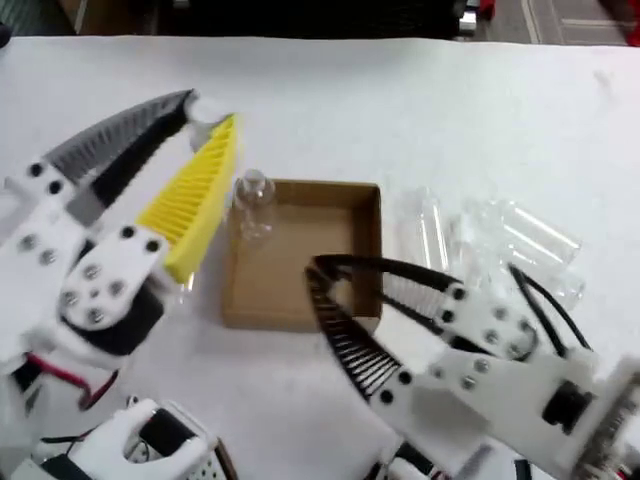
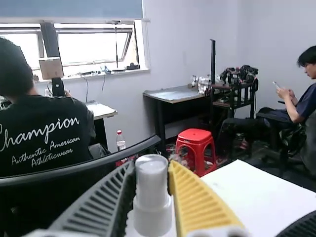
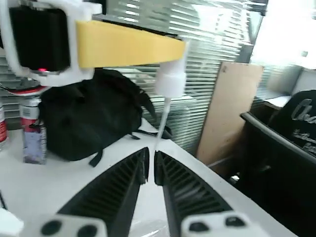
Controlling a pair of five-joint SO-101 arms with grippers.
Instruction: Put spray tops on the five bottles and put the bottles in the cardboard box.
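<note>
My left gripper [image 1: 207,110], with one grey and one yellow finger, is shut on a white spray top [image 1: 203,108] and holds it above the table's left half. The left wrist view has the spray top [image 2: 150,192] clamped between the fingers of the left gripper [image 2: 150,169]. A clear bottle [image 1: 254,203] stands upright at the left wall of the cardboard box [image 1: 300,300]; inside or beside it, I cannot tell. My right gripper [image 1: 312,268], with black fingers, hangs shut over the box. From the right wrist, the spray top [image 3: 170,74] and its dip tube [image 3: 160,123] hang just beyond the right gripper [image 3: 151,159].
Several clear bottles [image 1: 520,235] lie on their sides on the white table [image 1: 400,110] to the right of the box, one of them [image 1: 430,228] close to its right wall. The arms' bases [image 1: 150,440] stand along the near edge.
</note>
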